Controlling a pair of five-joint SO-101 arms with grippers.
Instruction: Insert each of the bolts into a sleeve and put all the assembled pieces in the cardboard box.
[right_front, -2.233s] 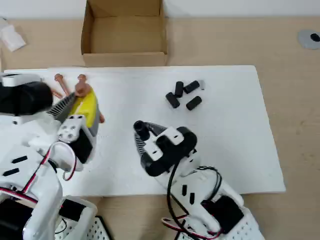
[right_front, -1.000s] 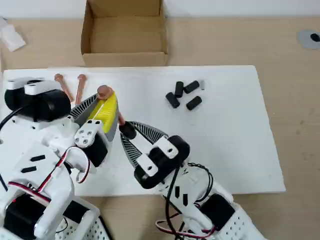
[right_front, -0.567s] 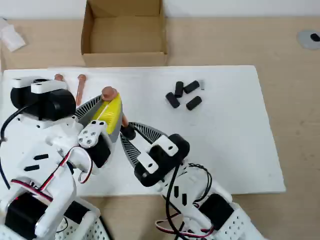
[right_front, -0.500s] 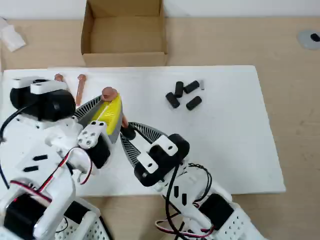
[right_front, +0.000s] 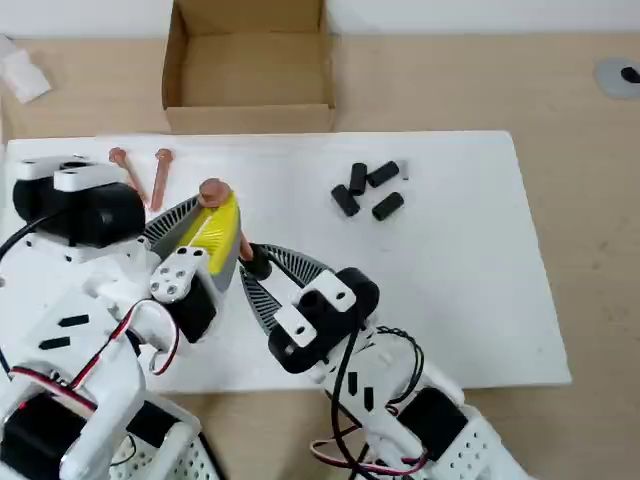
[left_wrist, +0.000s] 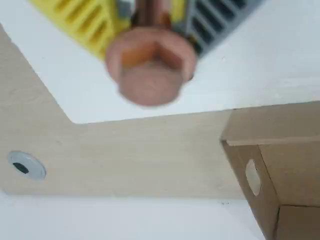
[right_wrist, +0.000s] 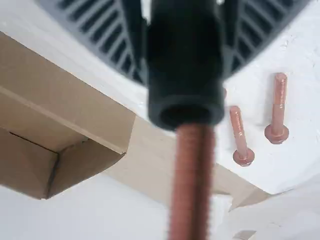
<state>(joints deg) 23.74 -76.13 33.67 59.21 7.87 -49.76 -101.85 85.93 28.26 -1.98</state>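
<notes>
The bolt (right_front: 212, 192) is clamped just below its head in the left claw (right_front: 205, 204), whose jaws are closed tight on the shank. Its threaded end meets the open mouth of a black sleeve (right_wrist: 185, 65) and looks to have just entered, though how deep cannot be told. The right claw (right_front: 257, 265) is closed around that sleeve, and the pair hangs over the near left part of the white sheet (right_front: 460, 300).

So the first joining appears to be under way, not finished. Two loose bolts (right_front: 160, 176) lie side by side near the sheet's far left corner. Four loose sleeves (right_front: 366, 190) sit in a small cluster well apart to the right. The cardboard box (right_front: 250, 118) stands just beyond the sheet's far edge, and no assembled piece lies in it. By this reckoning, nearly all the work remains: seating this bolt, joining the others and boxing every piece.
</notes>
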